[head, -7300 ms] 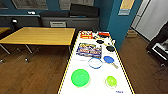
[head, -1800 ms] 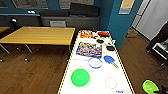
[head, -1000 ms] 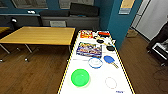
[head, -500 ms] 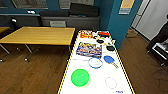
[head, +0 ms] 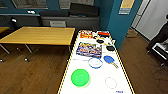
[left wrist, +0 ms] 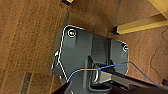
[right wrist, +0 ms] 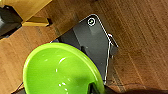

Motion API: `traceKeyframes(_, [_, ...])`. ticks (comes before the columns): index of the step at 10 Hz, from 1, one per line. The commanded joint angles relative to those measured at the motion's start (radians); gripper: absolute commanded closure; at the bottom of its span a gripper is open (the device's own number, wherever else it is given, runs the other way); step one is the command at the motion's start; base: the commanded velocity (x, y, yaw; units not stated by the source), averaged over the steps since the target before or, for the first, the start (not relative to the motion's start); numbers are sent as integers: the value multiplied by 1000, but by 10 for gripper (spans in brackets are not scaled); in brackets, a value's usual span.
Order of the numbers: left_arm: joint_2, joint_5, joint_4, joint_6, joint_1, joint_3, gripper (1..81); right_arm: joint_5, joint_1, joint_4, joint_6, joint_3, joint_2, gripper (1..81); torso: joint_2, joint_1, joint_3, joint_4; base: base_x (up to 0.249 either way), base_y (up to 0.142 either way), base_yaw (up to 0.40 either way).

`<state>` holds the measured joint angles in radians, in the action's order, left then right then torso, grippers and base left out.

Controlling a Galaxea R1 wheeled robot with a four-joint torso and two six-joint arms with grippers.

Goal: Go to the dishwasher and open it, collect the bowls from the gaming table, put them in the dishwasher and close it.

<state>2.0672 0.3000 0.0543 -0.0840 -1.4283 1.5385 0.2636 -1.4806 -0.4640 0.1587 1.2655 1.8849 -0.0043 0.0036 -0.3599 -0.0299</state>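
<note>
The gaming table (head: 100, 77), white-topped with a pale yellow edge, runs away from me in the head view. On its near end sits a green bowl (head: 80, 77). Just beyond it is a blue-rimmed bowl (head: 95, 62), and to the right lies a pale round rim (head: 110, 82) that I cannot identify. In the right wrist view a green bowl (right wrist: 57, 72) hangs above the wooden floor and the robot's dark plate. My right gripper (right wrist: 95, 88) is shut on its rim. The left wrist view has floor, the dark plate and a blue cable. The dishwasher is out of view.
Colourful game boxes (head: 89, 48), a blue paddle (head: 109, 59) and small dark items (head: 103, 41) lie on the table's far half. A yellow-topped table (head: 40, 35) stands to the left, a teal pillar (head: 117, 20) at the far right corner, and dark furniture (head: 160, 42) at the right.
Since the oldest frame the whole head picture has shifted a little, so the camera moved. Over the last second nothing on the table has visibly moved.
</note>
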Motion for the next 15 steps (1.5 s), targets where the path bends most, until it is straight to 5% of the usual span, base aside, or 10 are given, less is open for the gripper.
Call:
traceKeyframes(1, [-221, -38, 2, -118, 172, -229, 10, 48, -48, 67, 7, 13, 31, 811, 0, 0, 0, 0, 0, 0, 0])
traceKeyframes(6, [-329, -138, 3, -317, 432, -308, 10, 51, -47, 79, 7, 29, 91, 811, 0, 0, 0, 0, 0, 0, 0])
traceKeyframes(9, [-327, -260, 4, -448, 614, -304, 10, 49, -37, 79, 7, 32, 105, 811, 0, 0, 0, 0, 0, 0, 0])
traceKeyframes(15, [-217, -462, 4, -612, 896, -266, 10, 51, -30, 77, 7, 32, 111, 811, 0, 0, 0, 0, 0, 0, 0])
